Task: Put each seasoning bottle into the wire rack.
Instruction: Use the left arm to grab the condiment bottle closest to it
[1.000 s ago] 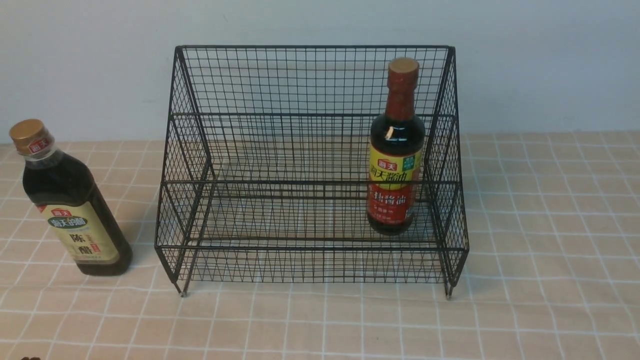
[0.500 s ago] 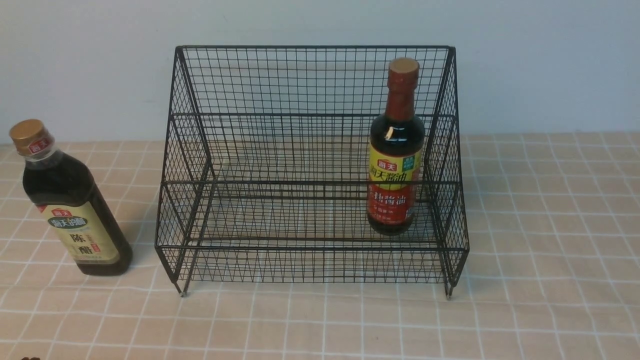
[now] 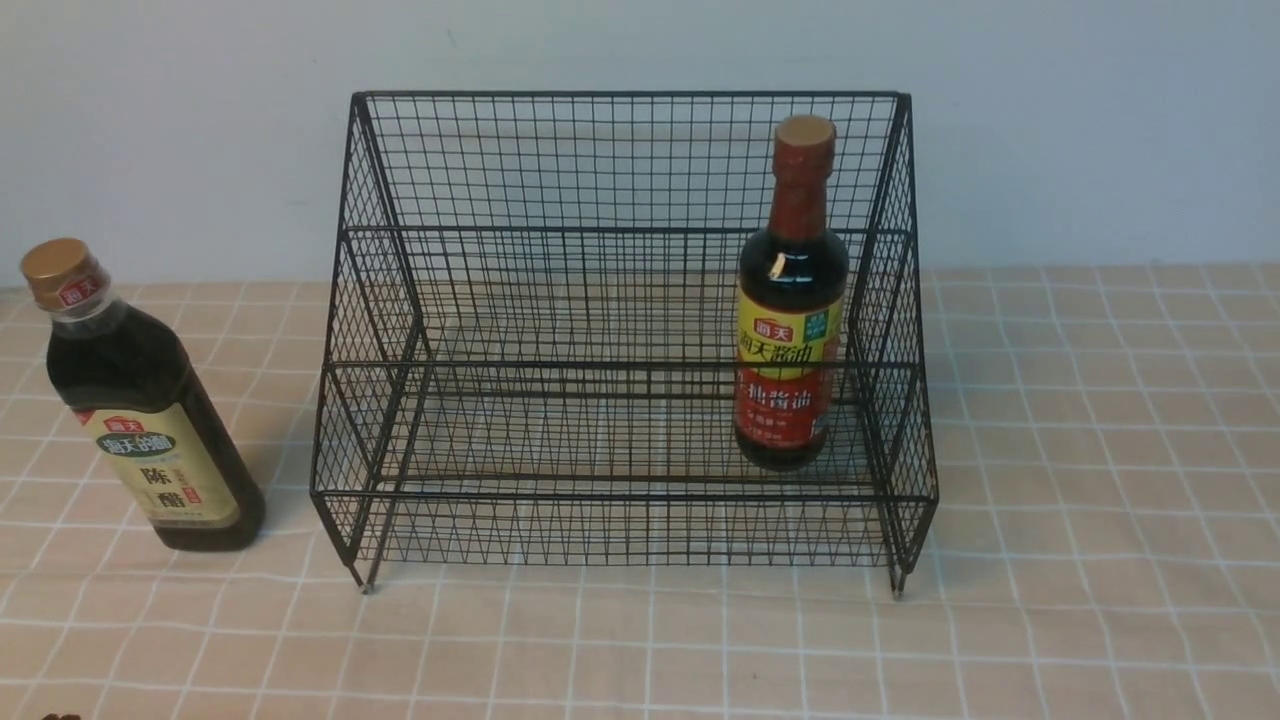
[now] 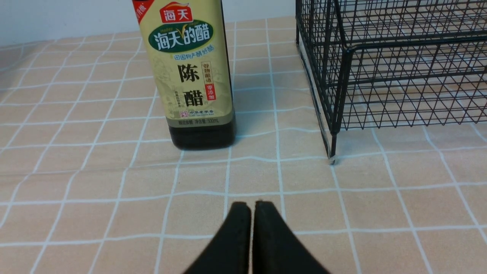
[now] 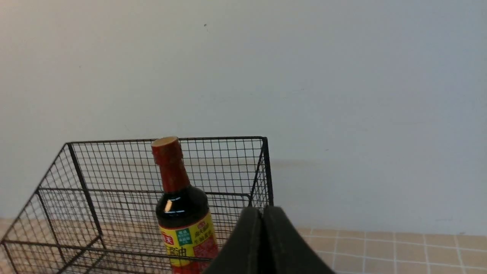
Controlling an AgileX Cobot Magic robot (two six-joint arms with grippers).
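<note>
The black wire rack (image 3: pixel 620 230) stands at the table's middle. The red-capped bottle (image 3: pixel 790 300) stands upright on the rack's lower tier at its right end; it also shows in the right wrist view (image 5: pixel 182 213). The gold-capped bottle (image 3: pixel 140 410) stands on the table left of the rack, apart from it, and shows in the left wrist view (image 4: pixel 190 72). My left gripper (image 4: pixel 252 205) is shut and empty, low over the table, short of that bottle. My right gripper (image 5: pixel 261 210) is shut and empty, raised near the rack's (image 5: pixel 152 182) right side. Neither gripper shows in the front view.
A checked beige tablecloth (image 3: pixel 1100 500) covers the table. A plain pale wall (image 3: pixel 1100 120) rises right behind the rack. The rack's front left foot (image 4: pixel 333 158) stands on the cloth to the right of the gold-capped bottle.
</note>
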